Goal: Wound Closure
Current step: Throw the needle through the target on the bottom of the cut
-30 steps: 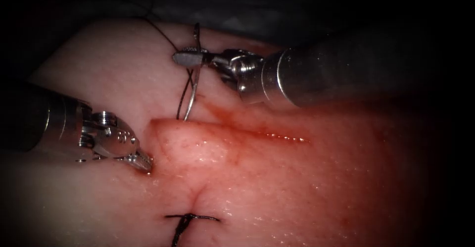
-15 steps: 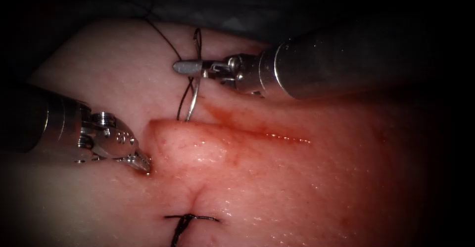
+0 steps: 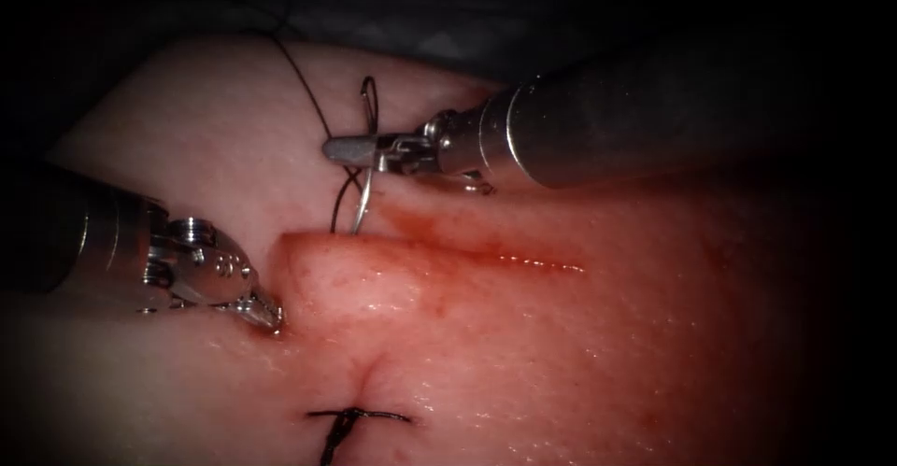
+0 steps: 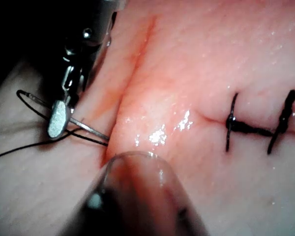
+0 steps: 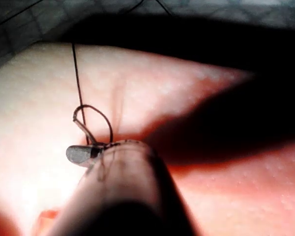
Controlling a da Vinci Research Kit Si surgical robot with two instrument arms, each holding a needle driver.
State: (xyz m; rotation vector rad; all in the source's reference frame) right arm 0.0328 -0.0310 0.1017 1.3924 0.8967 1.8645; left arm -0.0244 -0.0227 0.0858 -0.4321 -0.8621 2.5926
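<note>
Right now we see the right end effector (image 3: 350,149) clamped on the needle (image 3: 366,184) approx. mid-curve, jaws crossing it at right angles. We judge that grip suits steering the curve. The needle's lower end meets the tissue (image 3: 561,354) at the upper lip of the cut (image 3: 439,249), toward 3 o'clock from the wound's left corner; its swaged end arcs up past the jaws. The point is hidden at the lip, so we can't tell how deep it sits, or whether it's in at all.

Thread (image 3: 304,78) runs from the swage up toward 11 o'clock and off the tissue edge; a loop hangs beside the needle.

The left end effector (image 3: 264,315) rests its tip on the tissue at 6 o'clock of the cut's corner, prob. steadying that edge. Whether it pinches tissue or is merely pressing, we can't tell.

A tied stitch (image 3: 360,417) sits at 6 o'clock, cut off by the frame edge.
</note>
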